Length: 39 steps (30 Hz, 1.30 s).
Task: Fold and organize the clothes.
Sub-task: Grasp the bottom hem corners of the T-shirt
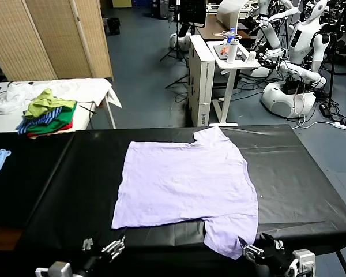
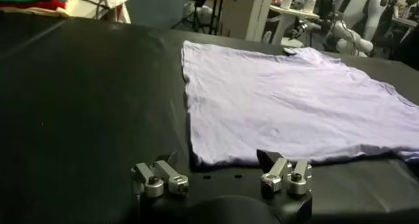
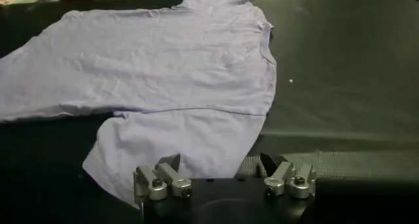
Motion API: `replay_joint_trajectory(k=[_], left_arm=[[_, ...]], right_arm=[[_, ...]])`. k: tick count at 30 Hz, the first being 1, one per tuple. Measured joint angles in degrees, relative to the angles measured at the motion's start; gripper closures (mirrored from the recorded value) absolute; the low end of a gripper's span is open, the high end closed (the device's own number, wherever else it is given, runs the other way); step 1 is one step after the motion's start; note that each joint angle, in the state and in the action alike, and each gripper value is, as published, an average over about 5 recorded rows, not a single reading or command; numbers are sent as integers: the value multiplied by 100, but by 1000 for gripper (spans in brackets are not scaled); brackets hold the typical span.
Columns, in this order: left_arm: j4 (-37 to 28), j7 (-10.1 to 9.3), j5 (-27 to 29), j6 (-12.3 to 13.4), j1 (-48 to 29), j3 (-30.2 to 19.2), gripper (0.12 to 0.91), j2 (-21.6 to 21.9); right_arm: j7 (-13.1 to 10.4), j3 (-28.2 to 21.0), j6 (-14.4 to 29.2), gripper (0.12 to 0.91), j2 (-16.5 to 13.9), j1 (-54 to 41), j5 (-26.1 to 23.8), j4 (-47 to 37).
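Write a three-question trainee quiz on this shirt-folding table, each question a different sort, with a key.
1. True or false: the lavender T-shirt lies spread flat on the black table, not yet folded.
2. Which sleeve hangs over the table's near edge? A) the one near the left gripper B) the one near the right gripper C) neither
3. Fill in: both grippers' fingers are ____.

Key
1. True.
2. B.
3. Open; neither touches the shirt.

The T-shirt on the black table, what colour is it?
The T-shirt is plain pale lavender; no print shows. Best in the head view.
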State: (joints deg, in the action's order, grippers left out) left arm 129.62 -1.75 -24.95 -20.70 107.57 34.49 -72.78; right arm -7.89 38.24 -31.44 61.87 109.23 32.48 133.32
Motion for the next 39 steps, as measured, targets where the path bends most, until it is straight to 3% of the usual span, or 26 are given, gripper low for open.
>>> replay_joint_trajectory(k=[6, 12, 18, 24, 29, 39], left_arm=[[-147, -68, 0, 58, -115, -8, 123, -30], [-230, -68, 12, 88, -162, -42, 137, -55], [-233, -69, 98, 127, -141, -109, 380, -100], [-254, -70, 133, 153, -121, -120, 596, -105], [-247, -66, 165, 166, -82, -120, 766, -106], [-71, -94, 215, 181, 127, -65, 877, -86]], right_arm=[[-22, -15, 1, 137, 30, 14, -17, -7], [-12, -24, 1, 346, 34, 6, -42, -58], [-11, -53, 6, 542, 40, -11, -44, -119], [-26, -37, -2, 845, 51, 53, -34, -37], [-69, 15, -37, 885, 50, 188, -25, 151], [-171, 85, -104, 885, 88, 643, -24, 602]])
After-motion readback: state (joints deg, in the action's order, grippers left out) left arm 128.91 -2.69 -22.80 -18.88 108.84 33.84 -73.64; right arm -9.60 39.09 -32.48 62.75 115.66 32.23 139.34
